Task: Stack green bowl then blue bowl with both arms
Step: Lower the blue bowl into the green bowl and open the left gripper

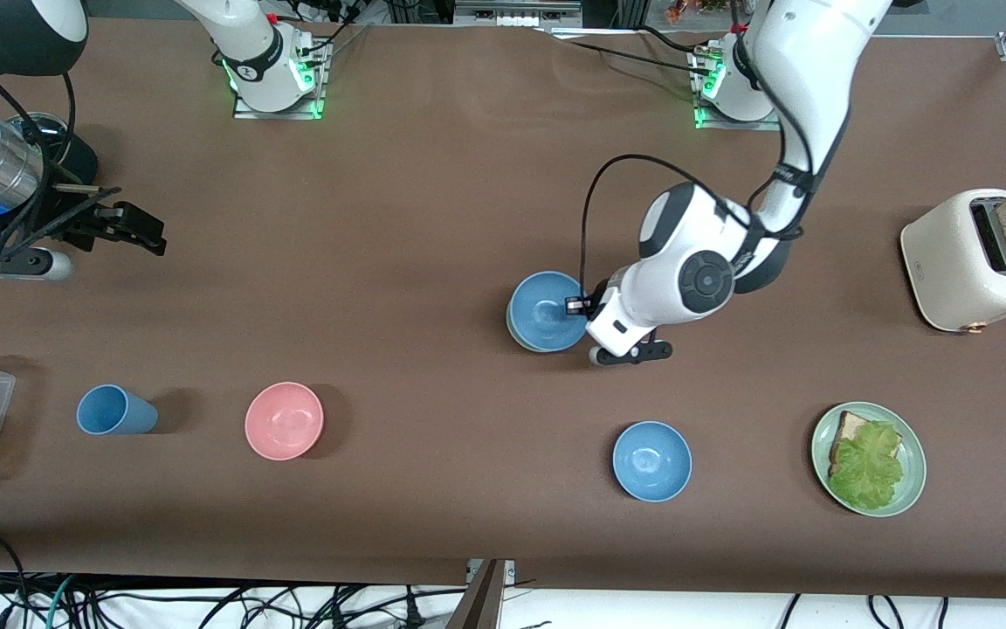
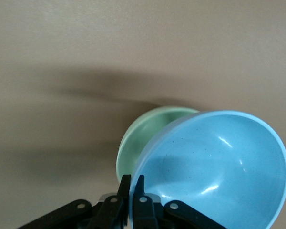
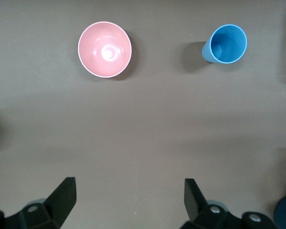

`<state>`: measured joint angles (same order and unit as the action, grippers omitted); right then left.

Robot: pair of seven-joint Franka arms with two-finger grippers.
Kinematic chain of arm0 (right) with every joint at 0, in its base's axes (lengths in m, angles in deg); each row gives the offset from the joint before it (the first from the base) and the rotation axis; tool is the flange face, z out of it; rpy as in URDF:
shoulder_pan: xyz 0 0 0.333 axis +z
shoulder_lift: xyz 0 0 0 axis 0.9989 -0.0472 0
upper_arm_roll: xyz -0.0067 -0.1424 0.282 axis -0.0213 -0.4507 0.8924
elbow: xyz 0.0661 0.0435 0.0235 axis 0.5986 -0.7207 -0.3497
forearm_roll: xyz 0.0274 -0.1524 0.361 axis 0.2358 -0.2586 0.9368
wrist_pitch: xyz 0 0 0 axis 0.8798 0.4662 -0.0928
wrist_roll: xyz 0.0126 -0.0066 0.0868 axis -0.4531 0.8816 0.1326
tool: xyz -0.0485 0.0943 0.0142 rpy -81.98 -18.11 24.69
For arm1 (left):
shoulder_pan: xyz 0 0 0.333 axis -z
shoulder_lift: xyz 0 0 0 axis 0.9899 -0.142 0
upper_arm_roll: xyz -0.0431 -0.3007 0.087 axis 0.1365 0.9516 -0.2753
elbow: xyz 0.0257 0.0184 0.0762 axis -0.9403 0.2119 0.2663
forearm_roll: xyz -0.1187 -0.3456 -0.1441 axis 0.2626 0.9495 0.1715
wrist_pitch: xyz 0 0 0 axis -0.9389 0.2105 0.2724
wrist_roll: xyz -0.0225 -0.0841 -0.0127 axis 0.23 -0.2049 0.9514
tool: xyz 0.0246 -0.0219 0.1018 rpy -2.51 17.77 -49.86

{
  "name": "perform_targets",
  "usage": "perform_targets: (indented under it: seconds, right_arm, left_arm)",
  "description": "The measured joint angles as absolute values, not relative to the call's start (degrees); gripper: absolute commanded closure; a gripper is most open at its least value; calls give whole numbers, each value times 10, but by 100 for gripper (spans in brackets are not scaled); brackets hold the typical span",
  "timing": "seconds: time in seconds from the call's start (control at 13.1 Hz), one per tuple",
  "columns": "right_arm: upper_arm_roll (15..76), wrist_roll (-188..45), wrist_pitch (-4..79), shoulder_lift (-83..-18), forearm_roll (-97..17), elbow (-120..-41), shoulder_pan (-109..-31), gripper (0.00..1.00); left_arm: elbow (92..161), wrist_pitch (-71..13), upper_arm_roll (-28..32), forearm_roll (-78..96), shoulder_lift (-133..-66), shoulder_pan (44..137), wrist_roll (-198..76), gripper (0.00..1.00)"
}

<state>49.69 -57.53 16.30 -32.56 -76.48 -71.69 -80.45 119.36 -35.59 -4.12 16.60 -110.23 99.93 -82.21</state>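
Blue bowl [image 1: 547, 311] hides most of green bowl [image 2: 142, 138]

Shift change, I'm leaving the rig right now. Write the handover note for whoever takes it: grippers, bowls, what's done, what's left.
Left gripper: shut on the rim of the blue bowl, mid-table.
Right gripper: open, holding nothing, waiting over the right arm's end of the table, above bare cloth.
Green bowl: under the held blue bowl; only its rim shows in the front view. In the left wrist view the blue bowl sits tilted over it, so I cannot tell if it is fully seated.
Second blue bowl: loose, nearer the front camera.
Done: blue bowl brought onto the green bowl.
Left: seat it, release, withdraw the left arm.
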Motion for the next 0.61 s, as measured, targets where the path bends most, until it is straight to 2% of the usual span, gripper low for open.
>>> perform_targets:
  seconds: [0.15, 0.23, 0.31, 0.61]
  right_arm:
    - [497, -575, 163, -326, -765, -717, -804, 0]
    - [497, -575, 163, -326, -765, -717, -804, 0]
    - [497, -575, 163, -326, -765, -717, -804, 0]
    - [497, -575, 163, -326, -765, -717, -804, 0]
  left_arm:
    - [1194, -370, -43, 166, -1123, 999, -822, 100]
    - [1194, -371, -44, 166, -1126, 999, -823, 45]
    - [1194, -371, -44, 166, -1126, 1000, -823, 1]
    - [1187, -358, -45, 166, -1117, 1001, -825, 0]
